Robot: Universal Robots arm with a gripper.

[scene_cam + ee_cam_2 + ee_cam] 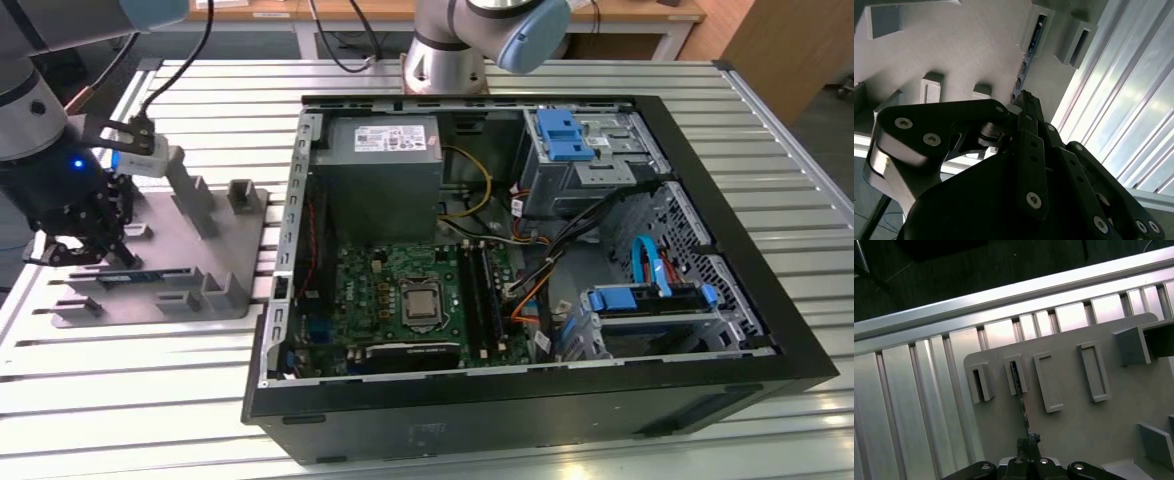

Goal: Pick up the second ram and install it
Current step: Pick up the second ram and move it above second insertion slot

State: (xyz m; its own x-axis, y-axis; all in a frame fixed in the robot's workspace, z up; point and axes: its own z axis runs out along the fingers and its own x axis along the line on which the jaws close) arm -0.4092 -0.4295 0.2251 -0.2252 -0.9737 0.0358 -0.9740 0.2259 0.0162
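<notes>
**Grey fixture (247,240), ram (140,272) on edge in it, jaws drawn narrow at it, hold uncertain**

Slatted metal table (107,350) carries everything. The open case (534,400) takes up the exterior view's right, with the green motherboard (400,290) laid flat in its floor. The fixture is set just beside the case, on the exterior view's left, and the gripper (91,250) is held low over the side of it away from the case.

In both wrist views the ram (1029,55) (1021,405) is seen edge-on as a thin line. Both ends are seated in slotted posts of the fixture (1079,430); the tips of the gripper (1026,442) are at the middle between them. Its long axis is thus run out to both sides of the jaws, and in the exterior view it is laid roughly along the fixture's near edge, towards the case.

The jaws are drawn narrow; whether they are closed on the strip, and how firmly, cannot be told.

Room above the strip is open. Neighbouring posts are stood close on either side, and the case is well apart from the gripper.
</notes>
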